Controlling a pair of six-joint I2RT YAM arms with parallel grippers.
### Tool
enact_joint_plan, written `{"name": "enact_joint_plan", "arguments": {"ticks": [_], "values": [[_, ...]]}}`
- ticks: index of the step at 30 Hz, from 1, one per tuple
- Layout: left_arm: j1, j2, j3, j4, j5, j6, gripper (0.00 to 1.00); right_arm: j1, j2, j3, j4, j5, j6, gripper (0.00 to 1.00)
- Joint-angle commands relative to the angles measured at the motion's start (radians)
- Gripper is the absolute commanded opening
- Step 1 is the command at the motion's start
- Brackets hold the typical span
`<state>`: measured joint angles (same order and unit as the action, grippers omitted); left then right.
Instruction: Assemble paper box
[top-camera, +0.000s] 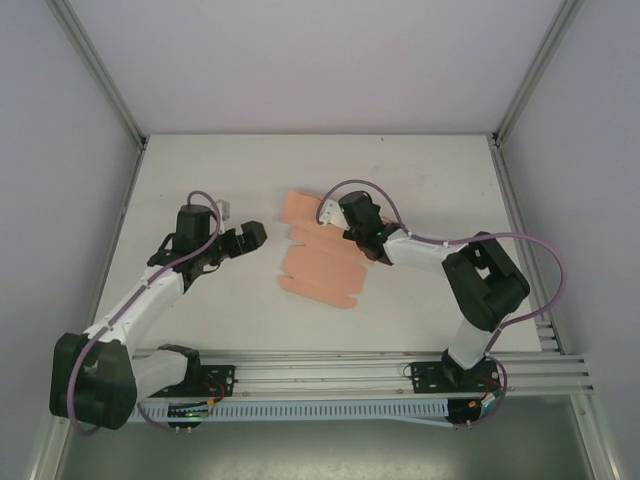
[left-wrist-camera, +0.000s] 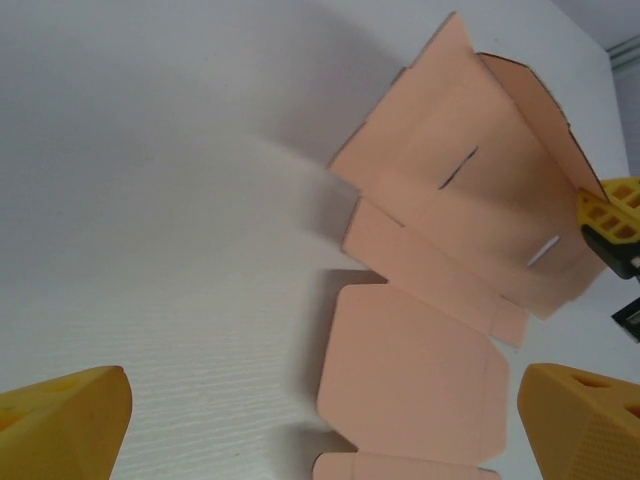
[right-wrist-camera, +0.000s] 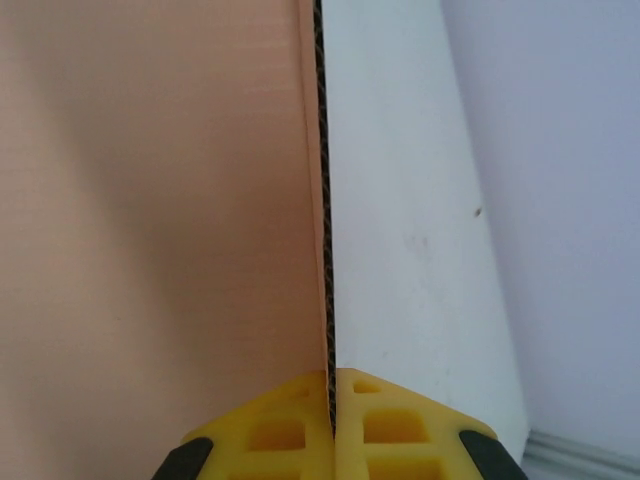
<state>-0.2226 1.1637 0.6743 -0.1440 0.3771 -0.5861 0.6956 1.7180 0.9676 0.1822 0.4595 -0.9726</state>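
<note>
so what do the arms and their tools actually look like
The left arm and right arm have white links, black joints and bases, a purple cable along each. The left tool and right tool have yellow fingers with square cut-outs.

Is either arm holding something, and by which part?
The right tool pinches the paper box by the edge of its raised panel; the left tool holds nothing.

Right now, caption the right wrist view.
Right gripper shut on the paper box edge, white table beyond.
</note>
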Motion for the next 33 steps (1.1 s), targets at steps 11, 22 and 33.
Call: {"name": "enact_joint_plan", "arguments": {"ticks": [11, 22, 33], "values": [[0.0, 0.265, 0.325, 0.146, 0.334, -0.018, 0.98, 0.123, -0.021, -0.087, 0.202, 0.024, -0.118, 0.0], [-0.007, 0.455, 0.362, 0.258, 0.52, -0.086, 0.98, 0.155, -0.034, -0.094, 0.227, 0.05, -0.074, 0.0], [-0.043, 0.468, 0.278, 0.298, 0.456, -0.109, 0.98, 0.173, -0.018, -0.096, 0.288, 0.097, 0.014, 0.0]]}}
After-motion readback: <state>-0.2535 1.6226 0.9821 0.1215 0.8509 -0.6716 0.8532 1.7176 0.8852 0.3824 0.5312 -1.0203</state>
